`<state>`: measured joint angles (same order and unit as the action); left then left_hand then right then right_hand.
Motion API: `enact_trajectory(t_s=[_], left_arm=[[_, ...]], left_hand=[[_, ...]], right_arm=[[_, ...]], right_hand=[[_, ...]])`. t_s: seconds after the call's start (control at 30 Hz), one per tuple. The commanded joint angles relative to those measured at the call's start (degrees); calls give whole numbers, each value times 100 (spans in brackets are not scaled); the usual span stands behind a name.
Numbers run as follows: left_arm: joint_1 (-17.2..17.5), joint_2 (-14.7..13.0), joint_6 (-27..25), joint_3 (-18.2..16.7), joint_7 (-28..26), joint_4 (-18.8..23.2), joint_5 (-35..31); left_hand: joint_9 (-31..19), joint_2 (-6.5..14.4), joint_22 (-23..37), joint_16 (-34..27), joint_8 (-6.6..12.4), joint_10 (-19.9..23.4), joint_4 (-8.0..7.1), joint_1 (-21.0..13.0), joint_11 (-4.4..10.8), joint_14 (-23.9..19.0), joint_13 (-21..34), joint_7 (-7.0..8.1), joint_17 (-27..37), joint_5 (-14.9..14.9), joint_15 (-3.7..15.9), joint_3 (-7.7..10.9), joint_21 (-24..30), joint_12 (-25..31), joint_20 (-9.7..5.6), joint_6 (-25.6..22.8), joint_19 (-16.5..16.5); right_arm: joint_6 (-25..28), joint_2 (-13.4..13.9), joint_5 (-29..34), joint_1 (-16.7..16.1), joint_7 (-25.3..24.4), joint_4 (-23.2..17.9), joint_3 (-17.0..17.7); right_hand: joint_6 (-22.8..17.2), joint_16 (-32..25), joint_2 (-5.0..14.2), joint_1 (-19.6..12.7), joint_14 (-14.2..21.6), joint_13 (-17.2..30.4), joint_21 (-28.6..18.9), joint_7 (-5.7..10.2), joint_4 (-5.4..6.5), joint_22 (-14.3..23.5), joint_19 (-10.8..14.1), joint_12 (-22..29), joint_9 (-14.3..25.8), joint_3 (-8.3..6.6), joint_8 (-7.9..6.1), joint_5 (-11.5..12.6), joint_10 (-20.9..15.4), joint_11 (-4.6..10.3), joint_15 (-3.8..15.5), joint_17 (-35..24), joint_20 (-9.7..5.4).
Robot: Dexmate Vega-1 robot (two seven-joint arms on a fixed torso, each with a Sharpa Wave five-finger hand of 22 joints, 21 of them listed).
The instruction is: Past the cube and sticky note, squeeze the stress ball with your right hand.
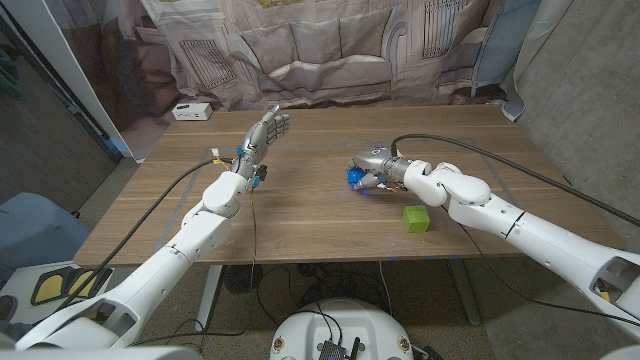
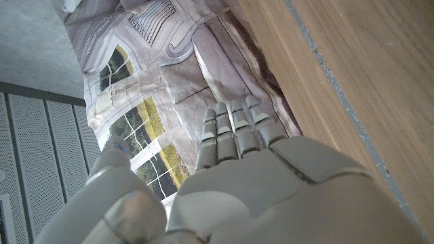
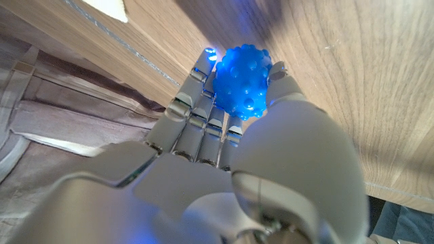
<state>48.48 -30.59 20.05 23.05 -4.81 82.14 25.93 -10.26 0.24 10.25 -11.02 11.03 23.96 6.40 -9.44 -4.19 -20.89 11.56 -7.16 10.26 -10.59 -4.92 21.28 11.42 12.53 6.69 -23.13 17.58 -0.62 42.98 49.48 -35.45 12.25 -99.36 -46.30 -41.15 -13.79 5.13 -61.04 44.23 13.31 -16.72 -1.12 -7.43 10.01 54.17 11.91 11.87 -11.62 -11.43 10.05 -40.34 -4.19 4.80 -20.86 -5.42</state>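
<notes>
No text, label, brand name or number can be read anywhere in these views. The small white box (image 1: 191, 111) at the worktop's (image 1: 300, 220) far left corner carries dark marks, too small to make out. The green cube (image 1: 417, 218) shows plain faces.

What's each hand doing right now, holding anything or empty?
Left hand: open, fingers apart, holding nothing, raised above the table.
Right hand: holding the blue stress ball, fingers wrapped around it.
</notes>
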Motion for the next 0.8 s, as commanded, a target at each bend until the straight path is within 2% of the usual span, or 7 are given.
enact_trajectory(t_s=[0.03, 0.57, 0.7, 0.8], left_arm=[[-81, 21, 9, 38, 70, -66, 6], [-92, 48, 1, 43, 78, -147, 43], [-84, 53, 7, 41, 70, -155, 48], [-83, 52, 20, 43, 70, -157, 42]], left_hand=[[-27, 33, 15, -1, 4, 30, 44, 1, -25, -74, 28, -7, 16, 5, 0, 16, 20, -2, -16, -44, 68], [-27, 36, 15, -1, -1, 36, 45, 2, -6, -82, 28, -3, 17, 5, -2, 15, 17, -2, -2, -37, 65], [-27, 37, 15, 0, 0, 32, 45, 2, -1, -82, 28, -4, 16, 5, 0, 15, 16, -3, 3, -42, 61], [-27, 38, 15, 2, -1, 30, 46, 2, -5, -80, 28, 3, 16, 5, 2, 15, 16, -5, 2, -39, 63]], right_arm=[[256, -128, 175, 244, 579, 132, -251], [285, -155, 145, 353, 679, 246, -372], [294, -139, 153, 364, 701, 242, -386], [303, -116, 166, 364, 712, 209, -386]], right_hand=[[-30, -35, 25, 50, 58, 5, 3, -18, 11, 8, 40, 28, 10, -20, -35, 47, -49, 8, 72, -11, 4], [97, 15, 17, 84, -77, 0, 60, -30, 0, 7, -23, -35, 9, -5, 15, 46, 121, -16, 42, -7, 20], [335, 78, -36, 176, -223, -2, 113, -96, 17, 7, -92, -63, 8, 42, 85, 38, 236, -49, -39, 10, 50], [547, 126, -78, 284, -328, -2, 153, -112, 46, 6, -130, -68, 7, 87, 123, 33, 308, -6, -112, 30, 81]])
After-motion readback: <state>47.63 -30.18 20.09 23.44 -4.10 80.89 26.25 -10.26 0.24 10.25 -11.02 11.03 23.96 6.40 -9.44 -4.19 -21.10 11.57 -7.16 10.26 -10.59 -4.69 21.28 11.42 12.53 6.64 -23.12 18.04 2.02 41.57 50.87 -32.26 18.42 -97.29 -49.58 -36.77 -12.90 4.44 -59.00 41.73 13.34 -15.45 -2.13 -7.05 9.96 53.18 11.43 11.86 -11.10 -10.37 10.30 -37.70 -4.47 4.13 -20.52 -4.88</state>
